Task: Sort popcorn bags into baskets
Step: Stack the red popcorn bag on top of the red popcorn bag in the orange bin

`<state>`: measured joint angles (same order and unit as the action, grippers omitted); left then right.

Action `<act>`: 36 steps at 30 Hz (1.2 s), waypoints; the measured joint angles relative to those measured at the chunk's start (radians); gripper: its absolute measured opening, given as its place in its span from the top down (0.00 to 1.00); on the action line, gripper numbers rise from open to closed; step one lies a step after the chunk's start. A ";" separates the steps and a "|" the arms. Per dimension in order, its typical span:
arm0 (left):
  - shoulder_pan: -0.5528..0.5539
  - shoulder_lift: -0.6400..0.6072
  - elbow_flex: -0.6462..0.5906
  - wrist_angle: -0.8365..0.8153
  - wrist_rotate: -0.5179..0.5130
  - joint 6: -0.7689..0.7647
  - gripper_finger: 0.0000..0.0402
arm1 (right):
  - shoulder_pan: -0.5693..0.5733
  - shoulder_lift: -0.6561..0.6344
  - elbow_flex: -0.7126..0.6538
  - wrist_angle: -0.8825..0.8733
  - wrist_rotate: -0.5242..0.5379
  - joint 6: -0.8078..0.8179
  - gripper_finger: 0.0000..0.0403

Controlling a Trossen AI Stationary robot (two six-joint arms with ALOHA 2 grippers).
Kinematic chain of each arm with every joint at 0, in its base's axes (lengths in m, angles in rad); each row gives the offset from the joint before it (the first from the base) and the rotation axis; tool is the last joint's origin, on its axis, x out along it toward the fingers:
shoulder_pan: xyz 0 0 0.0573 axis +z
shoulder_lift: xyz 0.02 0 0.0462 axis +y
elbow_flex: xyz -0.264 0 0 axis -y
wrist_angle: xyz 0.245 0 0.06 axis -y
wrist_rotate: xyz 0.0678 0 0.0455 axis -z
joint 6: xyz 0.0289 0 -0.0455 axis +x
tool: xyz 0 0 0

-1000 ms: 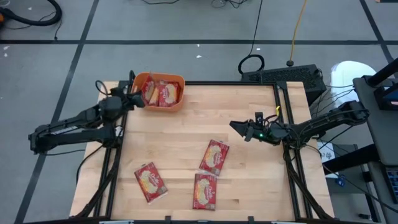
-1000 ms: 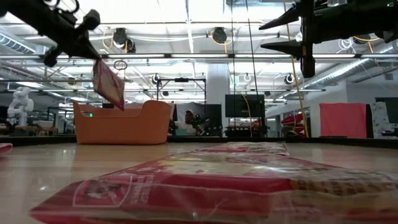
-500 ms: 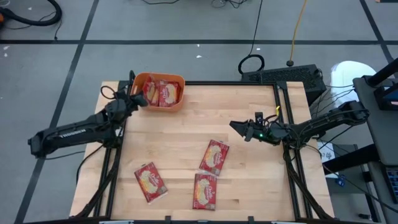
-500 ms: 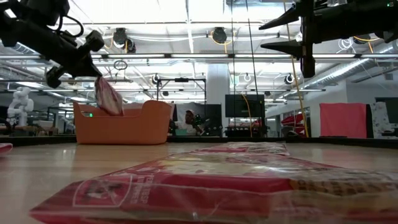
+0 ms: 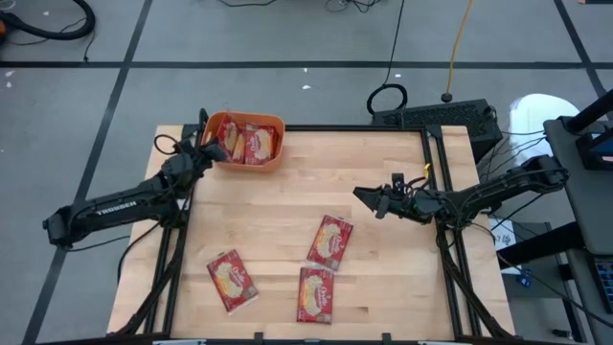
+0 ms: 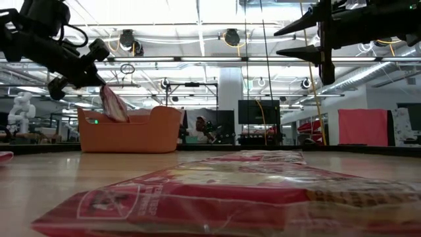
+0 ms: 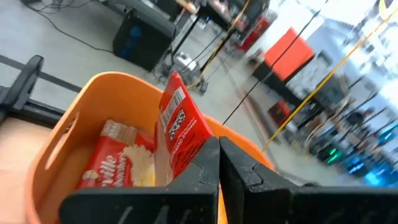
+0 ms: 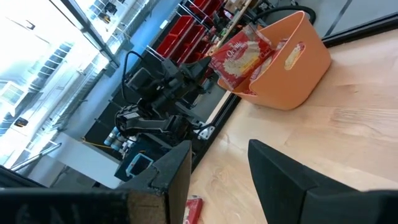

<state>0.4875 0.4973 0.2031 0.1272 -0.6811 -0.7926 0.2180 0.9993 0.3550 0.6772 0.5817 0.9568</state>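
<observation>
Holding one popcorn bag (image 7: pixel 181 129) pinched by its upper edge between closed fingers, the left gripper (image 5: pixel 209 153) hangs at the near-left rim of the orange basket (image 5: pixel 275 156), and the bag hangs ahead of the fingertips with its long axis running away from them, tilted over the tub's opening. In the low view this held bag (image 6: pixel 113 104) dangles below the left gripper (image 6: pixel 99 83) with its bottom end already at or just inside the basket (image 6: pixel 131 131) rim, so the basket floor lies directly under and slightly forward of the gripper; my judgement is that the release turns on that one fact, since the bag is over the opening rather than over the wall. Other bags already lie flat inside, just beneath the held one (image 7: pixel 121 162). The right gripper (image 5: pixel 369 197) hovers well apart, out over the right half of the table (image 5: pixel 383 287), its fingers partly open with nothing between them. Three loose bags lie flat on the table on its near side: one (image 5: pixel 330 240) closest to it, slanted; one (image 5: pixel 317 293) beyond that towards the table's front edge, roughly upright in the high view; and one (image 5: pixel 232 280) farther to its side, angled. Two of them look nearer to the right gripper than to the left, so I judge the right arm better placed for the closest bag.
</observation>
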 joint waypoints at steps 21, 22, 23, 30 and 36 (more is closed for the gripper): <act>0.018 0.147 -0.083 0.132 0.028 -0.077 0.94 | -0.002 0.000 0.000 -0.009 0.001 0.001 0.61; 0.018 0.152 -0.083 0.133 0.032 -0.077 0.94 | -0.002 0.000 0.000 -0.008 0.001 0.004 0.61; 0.018 0.156 -0.083 0.132 0.038 -0.076 0.94 | -0.002 0.000 0.000 -0.008 0.001 0.007 0.61; 0.018 0.178 -0.083 0.131 0.051 -0.036 0.83 | -0.002 0.000 0.000 -0.008 0.002 0.009 0.61; 0.019 0.184 -0.083 0.130 0.048 -0.019 0.70 | -0.002 0.000 0.000 -0.009 0.002 0.024 0.61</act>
<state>0.5061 0.6815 0.1196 0.2569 -0.6327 -0.8115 0.2165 0.9993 0.3550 0.6685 0.5835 0.9808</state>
